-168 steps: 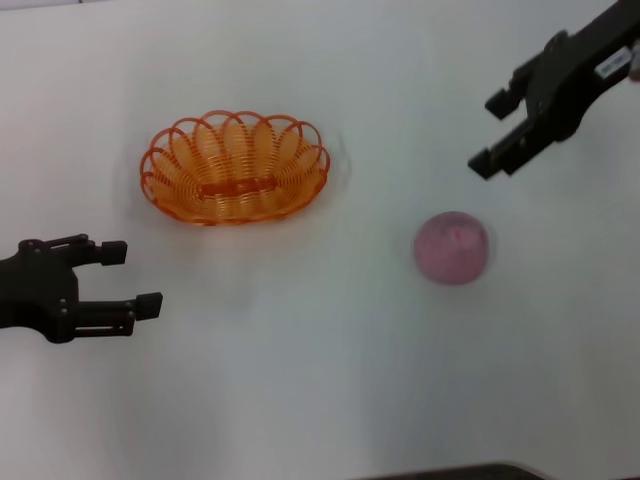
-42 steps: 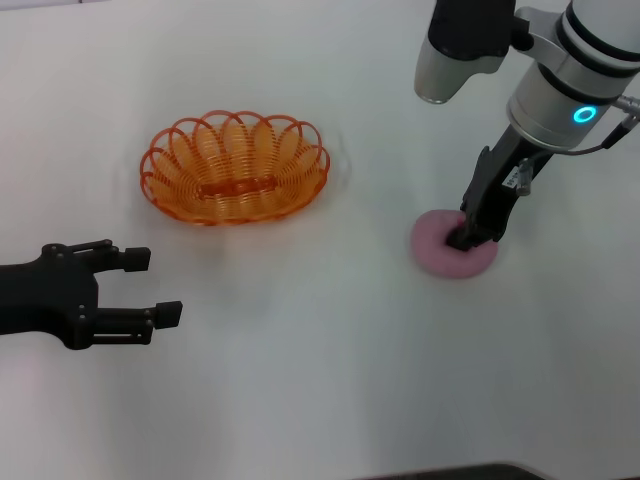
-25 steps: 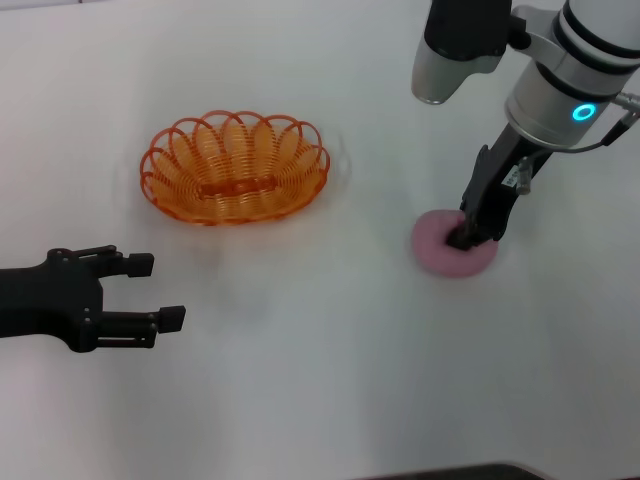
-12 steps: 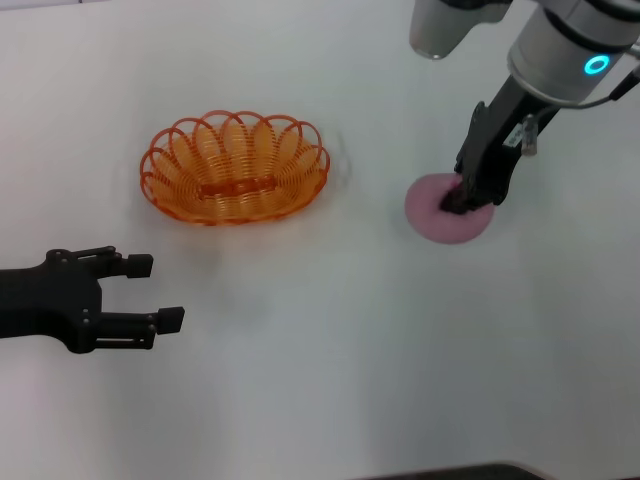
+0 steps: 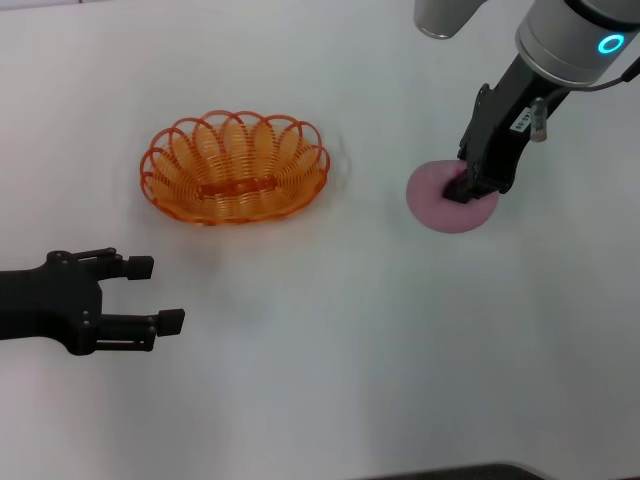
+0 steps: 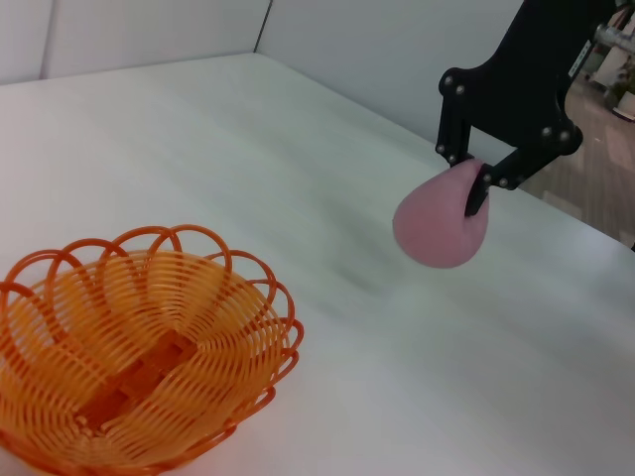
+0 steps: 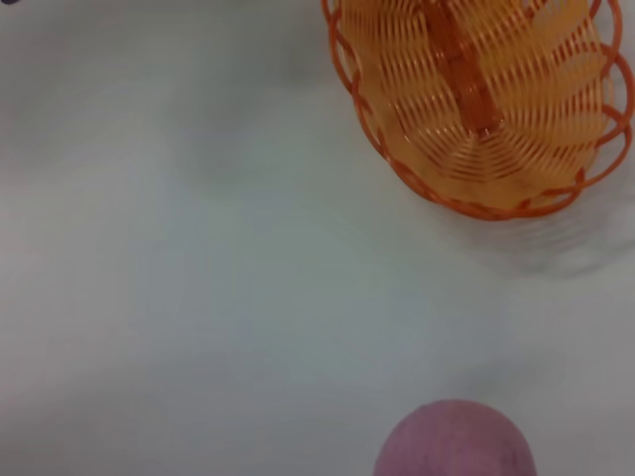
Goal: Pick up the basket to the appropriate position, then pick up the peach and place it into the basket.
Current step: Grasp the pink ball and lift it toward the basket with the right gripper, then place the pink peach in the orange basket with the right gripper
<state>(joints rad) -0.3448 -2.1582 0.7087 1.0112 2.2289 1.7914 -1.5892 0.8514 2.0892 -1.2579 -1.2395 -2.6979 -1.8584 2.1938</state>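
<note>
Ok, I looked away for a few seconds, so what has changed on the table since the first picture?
The right gripper came down from the far right, closed on the peach and has lifted it off the table, shifting it slightly up. The left gripper edged a little to the right, open. The basket has not moved.
</note>
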